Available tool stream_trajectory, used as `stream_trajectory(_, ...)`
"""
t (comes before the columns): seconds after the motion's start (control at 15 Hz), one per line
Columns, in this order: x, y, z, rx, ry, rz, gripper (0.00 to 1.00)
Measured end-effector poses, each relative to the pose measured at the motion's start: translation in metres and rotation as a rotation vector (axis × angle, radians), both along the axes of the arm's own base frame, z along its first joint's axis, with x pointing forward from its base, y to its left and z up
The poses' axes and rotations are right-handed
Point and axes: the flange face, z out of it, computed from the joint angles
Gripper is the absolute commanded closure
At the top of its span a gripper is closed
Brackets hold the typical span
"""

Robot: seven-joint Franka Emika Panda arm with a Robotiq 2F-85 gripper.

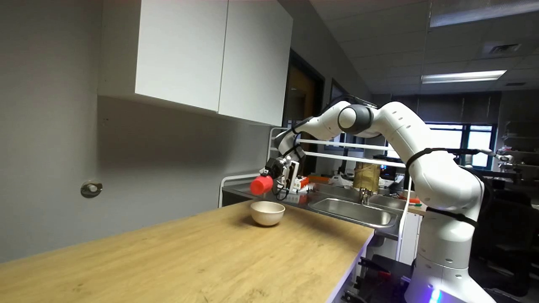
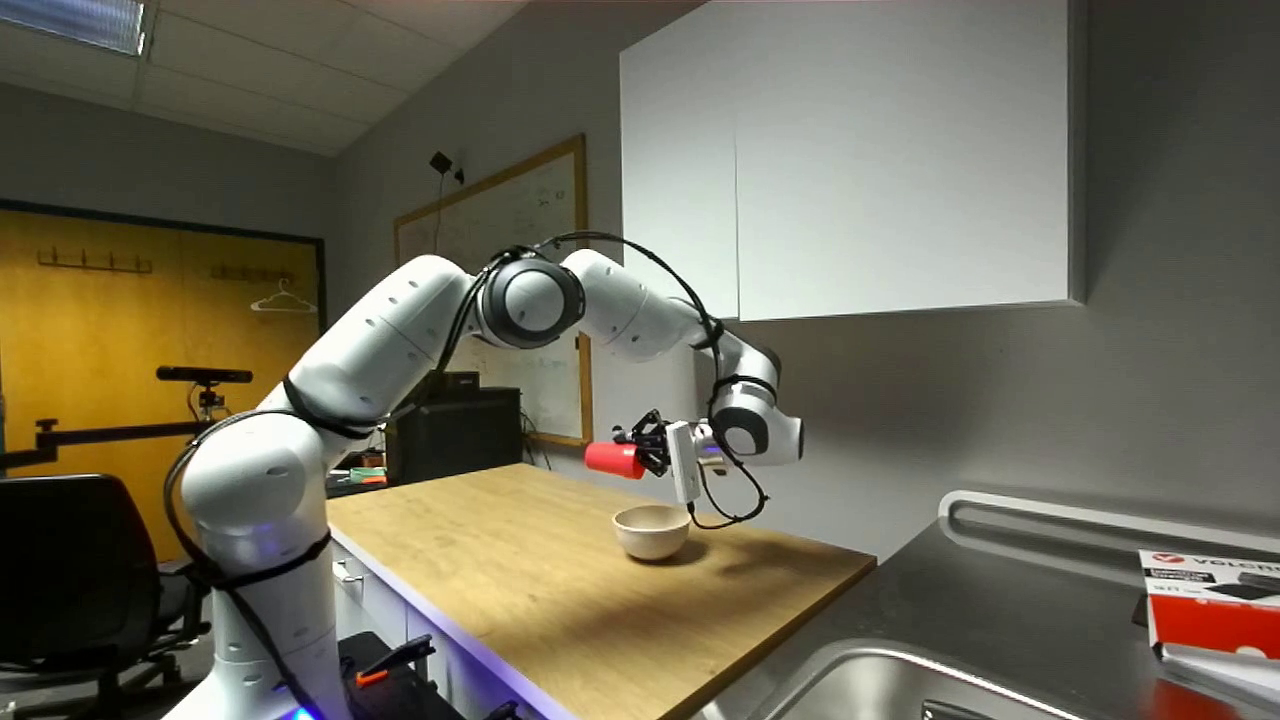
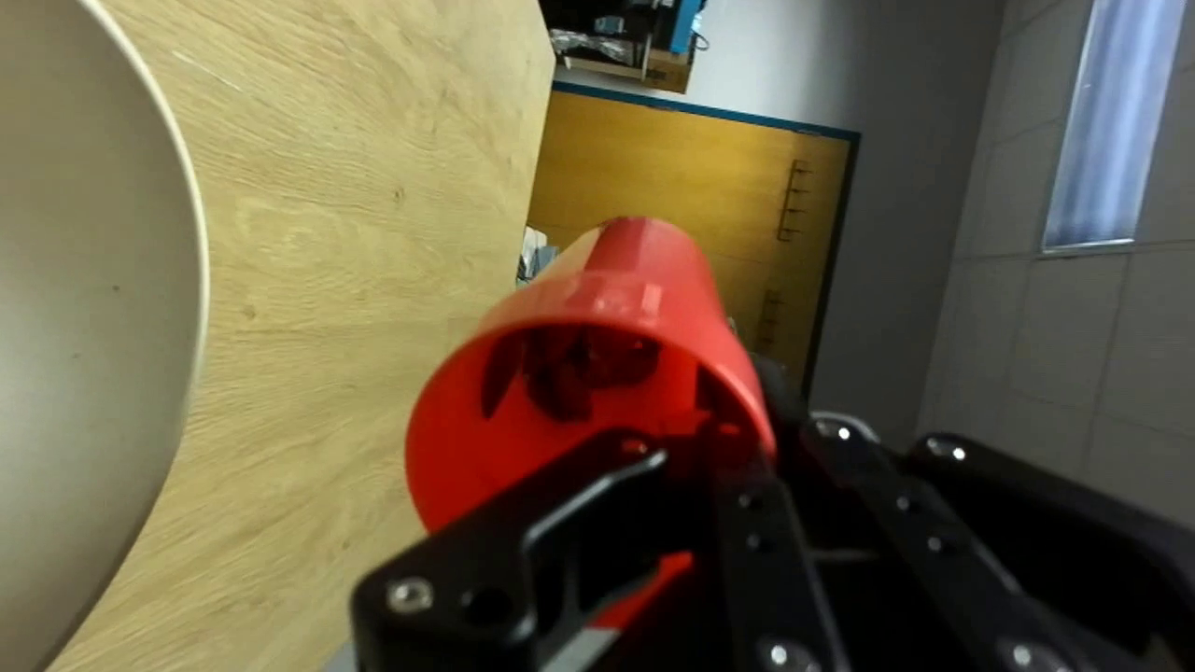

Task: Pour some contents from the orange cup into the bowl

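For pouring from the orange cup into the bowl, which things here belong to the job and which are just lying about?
Part of the job:
orange cup, on its side in the gripper
bowl, on the wooden counter

Just lying about:
red-and-white box, on the dark counter
black chair, at an exterior view's edge
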Motion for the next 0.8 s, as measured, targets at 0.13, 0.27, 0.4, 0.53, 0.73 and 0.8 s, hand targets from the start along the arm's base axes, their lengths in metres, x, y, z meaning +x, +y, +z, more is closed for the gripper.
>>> stream_trajectory(0.13, 0.003, -0.005, -0.008, 0.052, 0.031, -0.016, 0.96)
stream_trajectory(0.27, 0.006, -0.010, -0.017, 0.101, 0.070, -0.031, 0.96)
stream_trajectory(0.4, 0.008, -0.014, -0.024, 0.150, 0.112, -0.039, 0.96)
stream_trajectory(0.53, 0.010, -0.017, -0.030, 0.189, 0.154, -0.043, 0.96)
stream_trajectory(0.73, 0.015, -0.019, -0.036, 0.231, 0.207, -0.039, 0.96)
stream_trajectory(0.8, 0.017, -0.019, -0.037, 0.242, 0.222, -0.036, 0.96)
